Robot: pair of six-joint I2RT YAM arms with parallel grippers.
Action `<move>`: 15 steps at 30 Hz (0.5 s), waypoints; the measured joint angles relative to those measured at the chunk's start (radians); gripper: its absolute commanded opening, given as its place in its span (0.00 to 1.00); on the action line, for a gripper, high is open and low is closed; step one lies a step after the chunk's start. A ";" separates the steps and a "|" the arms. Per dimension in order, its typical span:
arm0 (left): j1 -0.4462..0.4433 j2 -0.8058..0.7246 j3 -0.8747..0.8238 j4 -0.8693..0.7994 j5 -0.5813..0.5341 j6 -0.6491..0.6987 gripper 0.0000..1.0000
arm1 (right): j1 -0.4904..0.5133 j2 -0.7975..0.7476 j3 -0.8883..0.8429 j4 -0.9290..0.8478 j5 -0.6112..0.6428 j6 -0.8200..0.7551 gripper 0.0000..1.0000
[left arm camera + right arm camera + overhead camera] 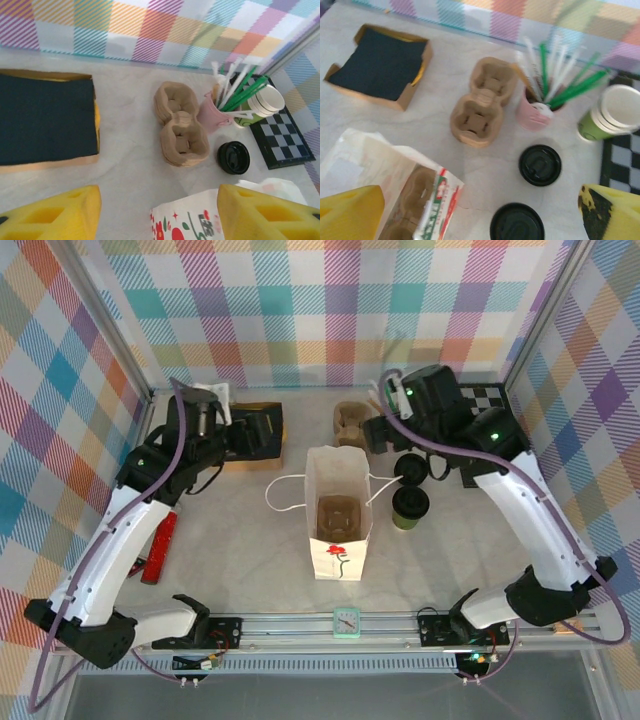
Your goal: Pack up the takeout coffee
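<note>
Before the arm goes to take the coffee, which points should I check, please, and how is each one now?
1. The paper bag stands upright with its mouth open: ok.
2. The cup carrier lies inside the bag: ok.
3. The takeout coffee is upright, lidded, to the right of the bag: ok.
4. The right gripper is open and holds nothing: ok.
5. The left gripper is open: ok.
6. The coffee's lid is pressed fully down: cannot tell.

The white paper bag point(340, 558) bears a red flower print; the small round paper cup point(410, 504) is green and black-lidded.
</note>
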 measured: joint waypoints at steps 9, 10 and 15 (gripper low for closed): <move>0.198 -0.058 -0.240 0.055 0.209 -0.121 0.64 | -0.307 -0.060 -0.175 -0.073 -0.137 0.156 0.99; 0.200 -0.064 -0.256 0.060 0.218 -0.126 0.64 | -0.320 -0.048 -0.189 -0.084 -0.147 0.180 0.99; 0.200 -0.114 -0.315 0.073 0.238 -0.140 0.64 | -0.323 0.030 -0.241 -0.127 -0.190 0.309 0.99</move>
